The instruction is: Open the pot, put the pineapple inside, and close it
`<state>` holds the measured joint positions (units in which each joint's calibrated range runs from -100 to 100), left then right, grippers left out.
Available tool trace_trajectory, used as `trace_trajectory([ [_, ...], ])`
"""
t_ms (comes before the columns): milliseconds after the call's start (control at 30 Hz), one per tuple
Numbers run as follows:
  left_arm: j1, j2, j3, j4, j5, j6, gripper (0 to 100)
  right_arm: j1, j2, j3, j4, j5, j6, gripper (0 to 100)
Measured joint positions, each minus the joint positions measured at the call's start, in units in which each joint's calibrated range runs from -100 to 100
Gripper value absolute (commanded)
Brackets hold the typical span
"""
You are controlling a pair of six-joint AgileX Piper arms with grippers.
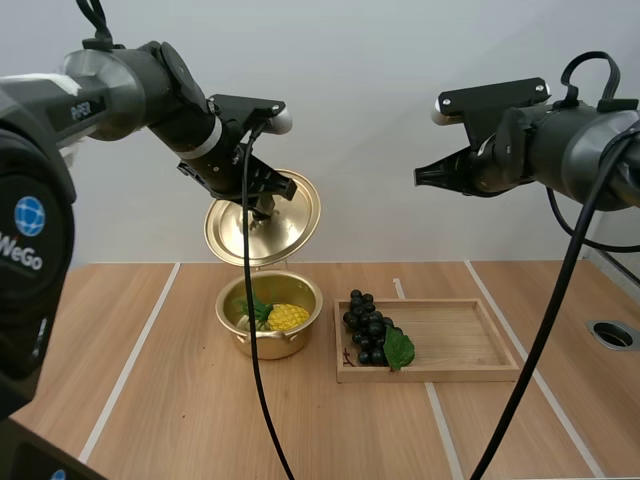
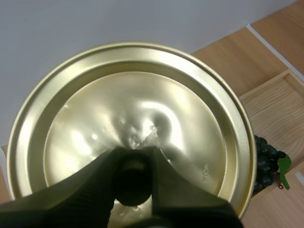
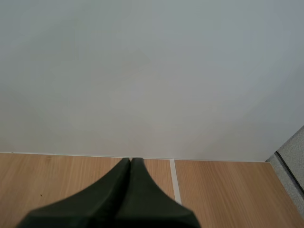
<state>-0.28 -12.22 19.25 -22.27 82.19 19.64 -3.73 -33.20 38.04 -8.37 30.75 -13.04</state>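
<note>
A golden pot (image 1: 269,317) stands open on the table, with a yellow pineapple (image 1: 287,317) and its green leaves lying inside. My left gripper (image 1: 263,205) holds the golden lid (image 1: 262,231) tilted in the air just above and behind the pot. In the left wrist view the fingers (image 2: 95,183) pinch the lid's dark knob (image 2: 133,183), and the lid's shiny face (image 2: 142,123) spreads out beyond them. My right gripper (image 1: 421,177) hangs high over the right side, shut on nothing; its fingers lie together as one dark wedge (image 3: 129,164).
A wooden tray (image 1: 460,340) lies right of the pot, with a bunch of dark grapes (image 1: 368,327) and a green leaf at its left end. The grapes (image 2: 266,159) also peek past the lid's edge. A round hole (image 1: 612,334) sits at the table's right edge.
</note>
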Motion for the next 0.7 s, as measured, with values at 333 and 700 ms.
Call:
trace_trajectory([
  [333,0.00,5.59,4.35,-0.11,-1.73,0.84,0,0.00,0.13,0.00,0.00,-0.42,0.00,0],
  [700,0.00,10.30,4.35,-0.11,-4.17,2.28,0,0.00,3.27,0.00,0.00,-0.57,0.00,0],
])
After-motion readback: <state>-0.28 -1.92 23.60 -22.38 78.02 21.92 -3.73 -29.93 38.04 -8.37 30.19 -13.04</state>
